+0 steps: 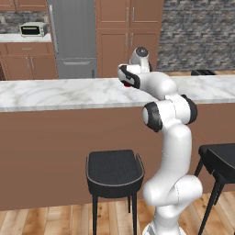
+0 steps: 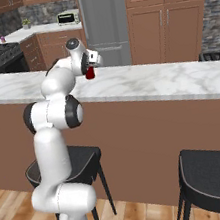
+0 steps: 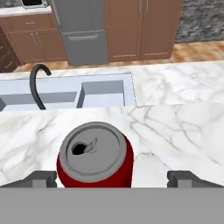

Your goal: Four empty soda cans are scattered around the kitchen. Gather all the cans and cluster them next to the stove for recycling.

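Where base views show red can (image 2: pixel 90 73) sideways, hand view reveals silvery top (pincer (image 3: pixel 112 177) spread wide, ungripped)

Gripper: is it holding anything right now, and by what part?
Nothing is held. The gripper is open, fingers wide on either side of the upright red can on the counter, not touching it.

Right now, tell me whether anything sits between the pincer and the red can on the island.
Nothing visible does. The open pincer hangs just above the red soda can, one finger on each side, with bare marble counter around it. The sink lies beyond the can, out of the way.
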